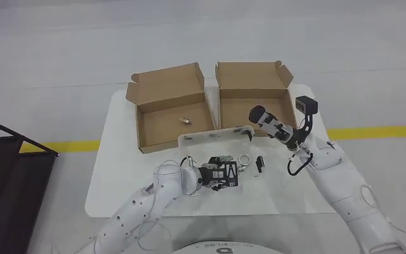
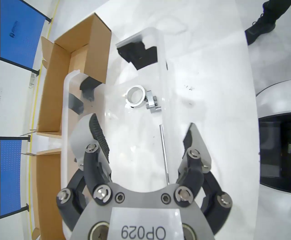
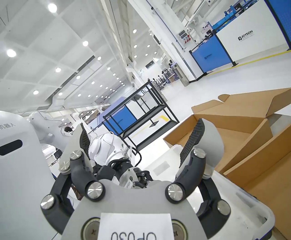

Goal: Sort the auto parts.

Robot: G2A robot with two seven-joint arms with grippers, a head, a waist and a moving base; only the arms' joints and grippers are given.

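While the left gripper (image 2: 143,127) hangs low over the clear plastic tray (image 2: 66,97) — fingers spread wide, holding nothing — a silver metal ring clamp (image 2: 134,95) lies in the tray just right of it, with a thin steel rod (image 2: 164,152) nearer. The right gripper (image 3: 140,127) (also wide, empty) is raised above the right brown cardboard box (image 1: 254,105). The left cardboard box (image 1: 171,130) holds one small part (image 1: 186,119).

Bright, even light from ceiling lamps (image 3: 52,8); soft shadows, curved wrist-view edges.

Two brown cardboard boxes (image 1: 166,82) on a white table (image 1: 114,178). A clear tray (image 2: 64,109) holds a silver ring (image 2: 134,95), silver rod (image 2: 164,150) and black blocks (image 2: 139,54). Yellow floor stripe (image 1: 368,132).
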